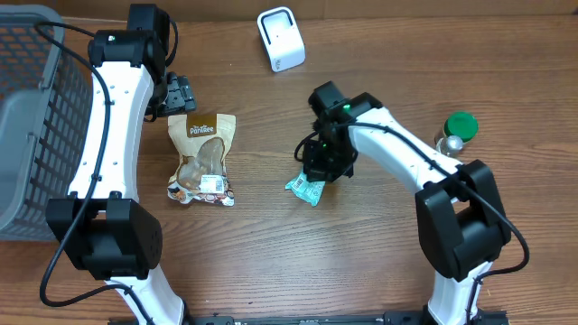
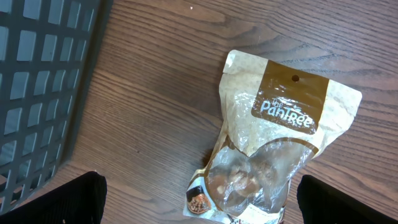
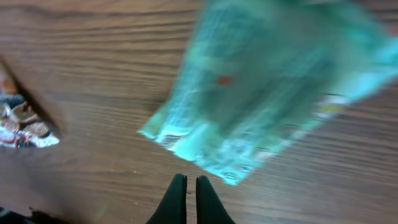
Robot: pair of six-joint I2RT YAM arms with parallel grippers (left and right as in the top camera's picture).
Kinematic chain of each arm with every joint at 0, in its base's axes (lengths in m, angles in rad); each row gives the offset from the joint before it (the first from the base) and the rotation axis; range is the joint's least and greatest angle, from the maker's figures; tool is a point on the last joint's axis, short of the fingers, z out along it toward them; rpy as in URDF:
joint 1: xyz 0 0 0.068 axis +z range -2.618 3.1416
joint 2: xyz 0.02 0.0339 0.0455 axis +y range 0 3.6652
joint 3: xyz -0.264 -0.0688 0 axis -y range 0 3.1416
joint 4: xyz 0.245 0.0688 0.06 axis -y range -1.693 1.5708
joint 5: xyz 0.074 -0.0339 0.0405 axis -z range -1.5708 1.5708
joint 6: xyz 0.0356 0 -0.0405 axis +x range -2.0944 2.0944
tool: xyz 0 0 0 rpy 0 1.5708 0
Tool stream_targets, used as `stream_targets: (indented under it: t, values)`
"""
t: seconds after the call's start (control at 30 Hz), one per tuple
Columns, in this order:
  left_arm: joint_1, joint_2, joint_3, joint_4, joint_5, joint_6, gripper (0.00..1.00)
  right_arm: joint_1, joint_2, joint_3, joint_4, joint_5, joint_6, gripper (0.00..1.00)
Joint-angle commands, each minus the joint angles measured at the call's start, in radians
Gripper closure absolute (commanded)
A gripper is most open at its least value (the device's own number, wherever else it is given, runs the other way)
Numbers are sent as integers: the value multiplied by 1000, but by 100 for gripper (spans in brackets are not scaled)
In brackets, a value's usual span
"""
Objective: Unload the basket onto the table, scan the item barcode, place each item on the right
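Observation:
A green snack packet [image 1: 305, 189] lies flat on the wooden table; in the right wrist view the packet [image 3: 267, 81] is blurred and sits just beyond my fingertips. My right gripper [image 1: 323, 167] [image 3: 191, 180] is shut with nothing between its fingers, at the packet's near edge. A brown-and-clear Pantree pouch [image 1: 202, 158] [image 2: 273, 143] lies left of centre. My left gripper [image 1: 178, 93] [image 2: 202, 202] hovers wide open at the pouch's top end, holding nothing. A white barcode scanner [image 1: 281, 39] stands at the back centre.
A grey mesh basket [image 1: 36, 117] [image 2: 43, 81] fills the left side. A green-capped bottle [image 1: 459, 129] stands at the right, behind my right arm. A corner of the Pantree pouch [image 3: 25, 121] shows at the left of the right wrist view.

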Motion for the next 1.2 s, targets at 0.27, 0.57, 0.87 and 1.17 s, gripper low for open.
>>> stream_targets:
  t: [0.27,0.57,0.87,1.17]
  values:
    - [-2,-10,18,0,-3,4,0,26,-25,13,67,99,-201,81]
    - [-2,-10,18,0,-3,4,0,-54,-25,13,58,-119,-426,96]
    - [-2,-10,18,0,-3,4,1,-137,-22,-1,57,-329,-573,96]
    - [-2,-10,18,0,-3,4,1,-162,-20,-91,143,-333,-573,96]
